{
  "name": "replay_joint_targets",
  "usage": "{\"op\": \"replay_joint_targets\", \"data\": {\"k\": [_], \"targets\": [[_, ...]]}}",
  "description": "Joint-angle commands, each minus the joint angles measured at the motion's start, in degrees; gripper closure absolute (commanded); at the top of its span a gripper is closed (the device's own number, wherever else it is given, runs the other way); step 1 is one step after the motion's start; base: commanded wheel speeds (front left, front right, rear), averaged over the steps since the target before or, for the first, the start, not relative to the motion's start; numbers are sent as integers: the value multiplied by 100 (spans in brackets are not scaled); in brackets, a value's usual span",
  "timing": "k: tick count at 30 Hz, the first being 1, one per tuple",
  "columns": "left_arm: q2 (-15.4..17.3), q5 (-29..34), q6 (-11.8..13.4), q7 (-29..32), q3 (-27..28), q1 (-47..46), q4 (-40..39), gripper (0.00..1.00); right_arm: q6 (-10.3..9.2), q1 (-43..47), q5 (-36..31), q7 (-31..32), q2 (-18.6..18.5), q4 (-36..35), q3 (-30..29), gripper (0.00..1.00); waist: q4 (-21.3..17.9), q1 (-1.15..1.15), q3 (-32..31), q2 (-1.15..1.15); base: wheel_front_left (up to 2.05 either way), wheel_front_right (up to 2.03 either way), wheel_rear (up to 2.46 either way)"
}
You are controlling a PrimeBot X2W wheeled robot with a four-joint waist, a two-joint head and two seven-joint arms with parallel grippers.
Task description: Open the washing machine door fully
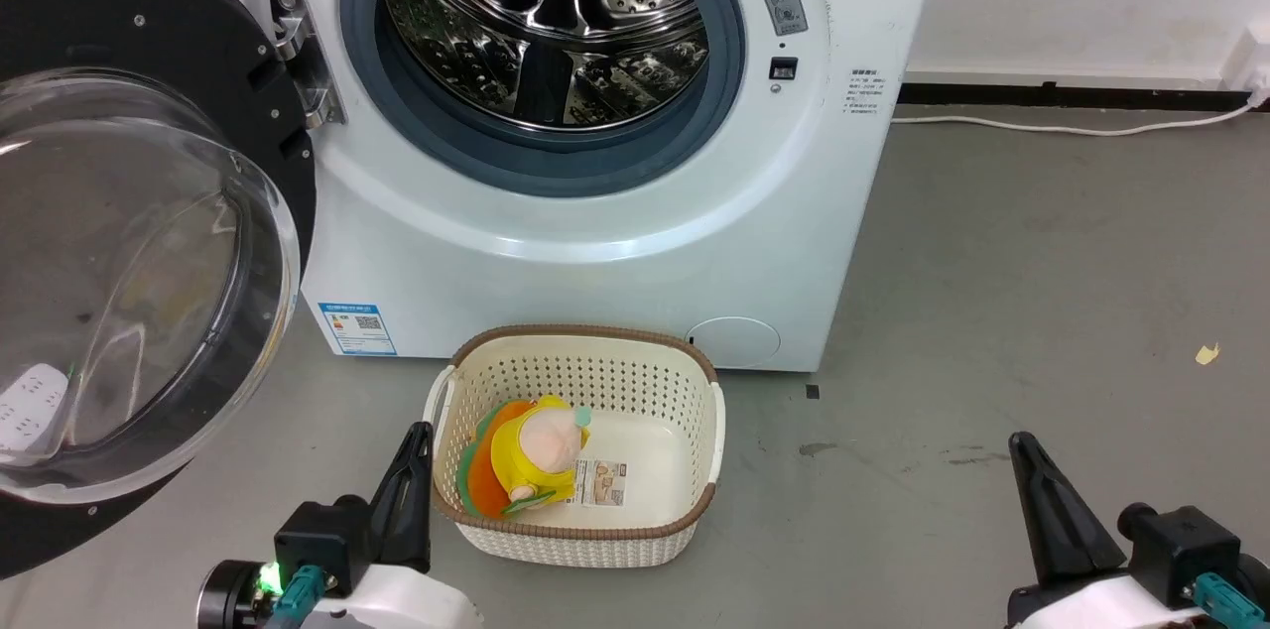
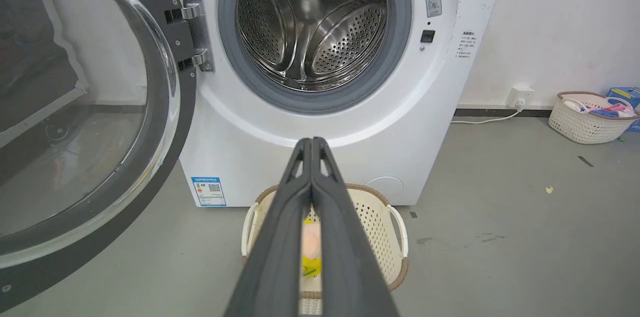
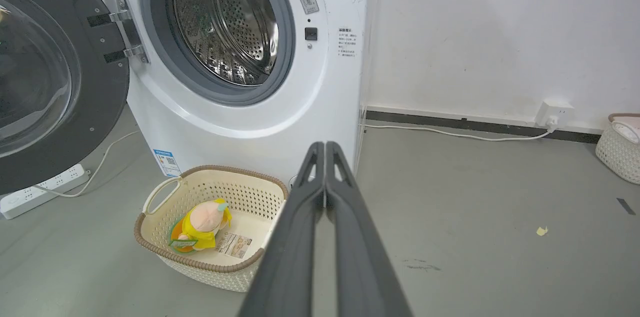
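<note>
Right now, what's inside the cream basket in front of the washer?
In the basket: a yellow plush toy on the left, lying over something orange and green, and a label on its base beside it. Anything beneath the toy is covered.

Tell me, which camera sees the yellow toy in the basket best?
The head view: the yellow toy lies unblocked in the basket, seen from above. The right wrist view shows it whole too, from the side. In the left wrist view the left gripper's fingers hide most of it.
</note>
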Motion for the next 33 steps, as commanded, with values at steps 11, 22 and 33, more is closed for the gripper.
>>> {"op": "replay_joint_targets", "data": {"k": [11,22,33], "targets": [[-1,110,58,142,52,-1,-104,100,2,-106,-81,148,12,-75,54,100,-4,0,1,0,0,0,0],[-2,178,81,271,93,-1,-181,100,3,-137,-126,277,14,-118,102,100,-7,0,2,0,0,0,0],[-4,252,105,411,139,-2,-265,100,3,-172,-175,418,16,-165,155,100,-11,0,3,0,0,0,0]]}}
